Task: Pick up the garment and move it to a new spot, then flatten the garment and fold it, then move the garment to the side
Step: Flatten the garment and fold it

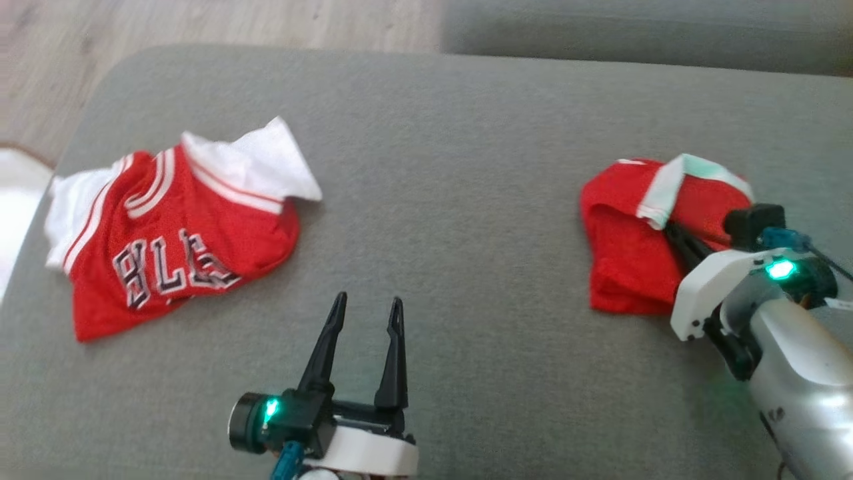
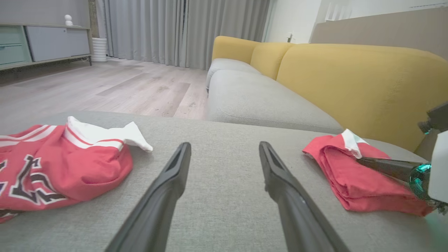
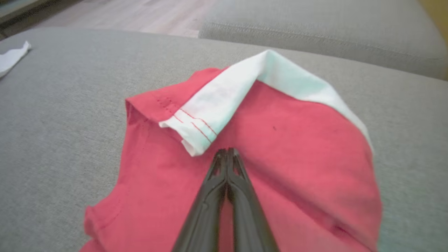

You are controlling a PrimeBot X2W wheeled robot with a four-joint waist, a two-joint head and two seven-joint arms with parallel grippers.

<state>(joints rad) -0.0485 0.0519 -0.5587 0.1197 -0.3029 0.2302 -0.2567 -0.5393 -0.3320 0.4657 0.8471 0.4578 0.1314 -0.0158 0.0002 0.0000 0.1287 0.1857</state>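
A folded red garment (image 1: 623, 260) (image 2: 350, 185) (image 3: 297, 150) with a white sleeve band lies at the right of the grey cushion (image 1: 453, 200). My right gripper (image 1: 670, 227) (image 3: 227, 151) (image 2: 358, 160) rests on top of it, shut, its tips pinched together in the red cloth just below the white band. A crumpled red and white jersey (image 1: 173, 240) (image 2: 52, 171) with dark lettering lies at the left. My left gripper (image 1: 368, 303) (image 2: 224, 145) hovers open over bare cushion between the two, holding nothing.
The grey cushion's far edge meets wooden floor (image 1: 200, 23) and a second grey seat (image 2: 259, 101) with yellow backrests (image 2: 350, 80). A white corner of the jersey (image 3: 12, 57) shows at the far left of the right wrist view. A pale rug edge (image 1: 16, 200) lies at the left.
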